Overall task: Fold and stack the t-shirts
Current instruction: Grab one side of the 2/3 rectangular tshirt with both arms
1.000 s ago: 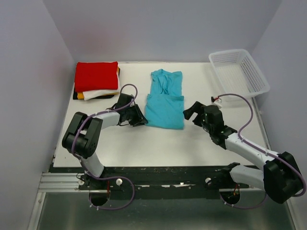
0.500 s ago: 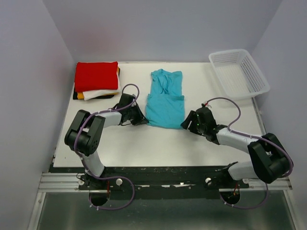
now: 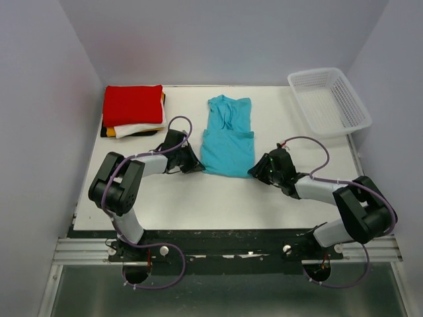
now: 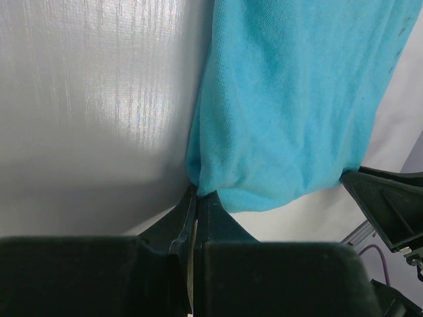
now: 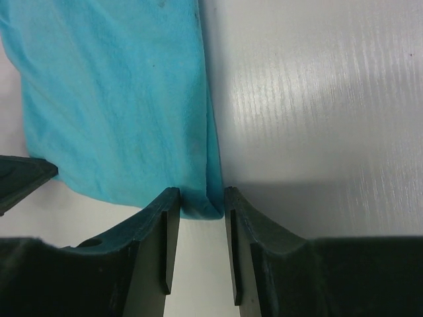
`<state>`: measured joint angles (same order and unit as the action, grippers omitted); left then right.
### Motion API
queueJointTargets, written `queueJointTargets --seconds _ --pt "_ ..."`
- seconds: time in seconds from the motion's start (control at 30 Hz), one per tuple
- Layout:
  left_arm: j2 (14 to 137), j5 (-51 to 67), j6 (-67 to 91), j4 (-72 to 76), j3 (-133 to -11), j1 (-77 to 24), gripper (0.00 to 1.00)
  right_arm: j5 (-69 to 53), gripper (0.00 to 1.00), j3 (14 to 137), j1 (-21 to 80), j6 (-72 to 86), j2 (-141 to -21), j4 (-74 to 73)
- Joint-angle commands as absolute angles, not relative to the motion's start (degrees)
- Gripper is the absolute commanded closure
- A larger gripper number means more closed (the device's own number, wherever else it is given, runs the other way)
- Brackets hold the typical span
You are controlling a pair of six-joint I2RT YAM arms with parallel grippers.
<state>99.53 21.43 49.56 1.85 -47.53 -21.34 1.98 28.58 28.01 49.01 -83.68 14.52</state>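
A turquoise-blue t-shirt (image 3: 228,139) lies partly folded in the middle of the table, its hem toward the arms. My left gripper (image 3: 197,165) is shut on its near left corner, the cloth (image 4: 291,99) pinched at the fingertips (image 4: 196,195). My right gripper (image 3: 254,170) sits low at the near right corner. Its jaws (image 5: 200,195) stand a little apart, and the corner of the cloth (image 5: 112,99) lies between them. At the back left is a stack of folded t-shirts, red (image 3: 132,104) on top of white (image 3: 135,130), yellow-orange and black.
A white mesh basket (image 3: 328,100) stands at the back right corner. The table's white surface (image 3: 218,198) runs bare between the shirt and the arm bases. Each wrist view shows the tip of the other gripper beyond the shirt's hem.
My right arm has dropped and reached left to the shirt's near right corner, its jaws narrowing around it. My left gripper has closed on the near left corner.
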Motion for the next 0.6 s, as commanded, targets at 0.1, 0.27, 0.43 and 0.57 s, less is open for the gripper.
queueJointTargets --seconds 0.1,0.27,0.43,0.57 --pt "99.7 17.6 48.3 -1.9 -44.6 -21.8 1.00 0.5 0.61 22.6 28.2 49.8 -82.5 8.5" --pt "100.6 18.4 48.2 -1.2 -45.1 -21.8 1.00 0.4 0.67 22.3 28.2 50.2 -86.0 11.3" --pt "100.1 18.0 48.0 -1.8 -44.8 -21.7 1.00 -1.5 0.90 23.4 28.2 50.2 -89.0 12.5" --pt "97.3 18.1 48.2 -1.9 -42.3 -21.8 1.00 -5.8 0.99 23.1 28.6 49.1 -86.5 10.0"
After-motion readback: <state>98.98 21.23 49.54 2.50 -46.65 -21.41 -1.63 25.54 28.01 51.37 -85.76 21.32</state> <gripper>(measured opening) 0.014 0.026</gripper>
